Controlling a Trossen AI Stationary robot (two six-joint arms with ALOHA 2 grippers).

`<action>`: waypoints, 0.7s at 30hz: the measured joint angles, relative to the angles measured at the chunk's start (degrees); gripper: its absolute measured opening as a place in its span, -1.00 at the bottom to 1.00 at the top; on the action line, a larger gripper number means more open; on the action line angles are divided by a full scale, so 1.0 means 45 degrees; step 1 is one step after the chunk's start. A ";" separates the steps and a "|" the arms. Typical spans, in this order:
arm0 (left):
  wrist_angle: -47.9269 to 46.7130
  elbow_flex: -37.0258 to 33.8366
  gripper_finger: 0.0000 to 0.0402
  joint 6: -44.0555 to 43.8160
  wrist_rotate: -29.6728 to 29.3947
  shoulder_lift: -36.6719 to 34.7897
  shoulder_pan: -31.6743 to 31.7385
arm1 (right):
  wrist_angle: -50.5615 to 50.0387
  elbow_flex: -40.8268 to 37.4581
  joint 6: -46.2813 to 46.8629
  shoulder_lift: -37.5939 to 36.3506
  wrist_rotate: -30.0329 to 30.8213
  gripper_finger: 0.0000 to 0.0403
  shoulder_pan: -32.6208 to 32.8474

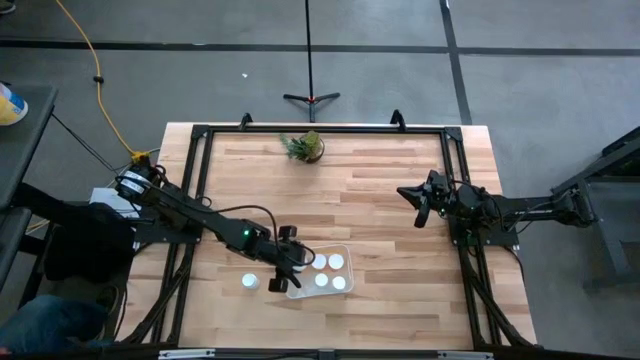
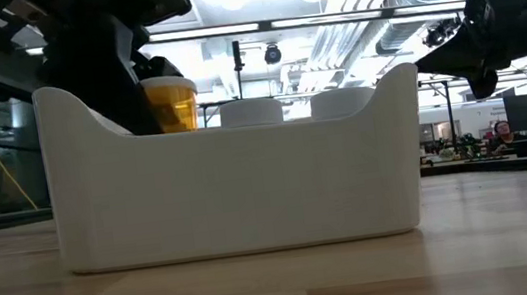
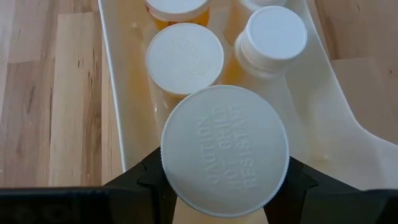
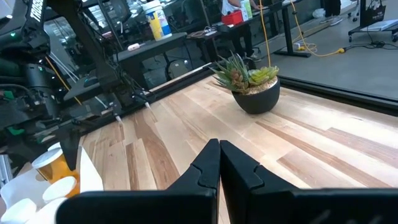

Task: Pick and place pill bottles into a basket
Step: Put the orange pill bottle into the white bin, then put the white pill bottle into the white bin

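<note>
The white basket (image 1: 345, 270) stands at the table's near middle; it fills the low view (image 2: 237, 181). Several white-capped pill bottles (image 1: 337, 262) stand upright in it, and they also show in the left wrist view (image 3: 185, 59). One more bottle (image 1: 249, 282) stands on the table left of the basket. My left gripper (image 1: 292, 272) is over the basket's left end, shut on an amber bottle (image 2: 170, 104) with a white cap (image 3: 224, 149). My right gripper (image 1: 420, 205) is shut and empty, raised at the table's right side. My left gripper pinches the bottle between its two fingers (image 3: 146, 183), one on each side of the body just under the cap's rim (image 3: 171, 186). The fingers come from above, pointing down. The bottle is upright, cap up, at the basket's left end; the basket wall hides its bottom.
A small green potted plant (image 1: 305, 147) stands at the table's far middle; it also shows in the right wrist view (image 4: 252, 84). Black frame rails (image 1: 200, 180) run along the table's left, far and right sides. Bare wood lies between the basket and the plant.
</note>
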 joint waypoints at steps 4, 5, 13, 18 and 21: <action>0.0004 0.0000 0.15 0.0000 0.0040 0.0000 0.0000 | 0.0000 0.0000 -0.0009 0.0000 0.0003 -1.00 0.0000; 0.0008 0.0000 0.18 0.0000 0.0075 0.0000 0.0000 | 0.0000 0.0000 -0.0019 0.0000 0.0003 -0.99 0.0000; 0.0008 0.0000 0.42 0.0000 0.0185 -0.0003 0.0000 | 0.0003 0.0000 -0.0029 0.0002 0.0003 -0.99 0.0000; 0.0003 0.0000 0.47 0.0000 0.0141 -0.0005 0.0000 | 0.0004 0.0000 -0.0030 0.0000 0.0003 -1.00 0.0000; -0.0014 0.0000 0.46 0.0000 0.0052 -0.0071 0.0000 | 0.0005 0.0000 -0.0005 0.0000 0.0003 -0.99 0.0005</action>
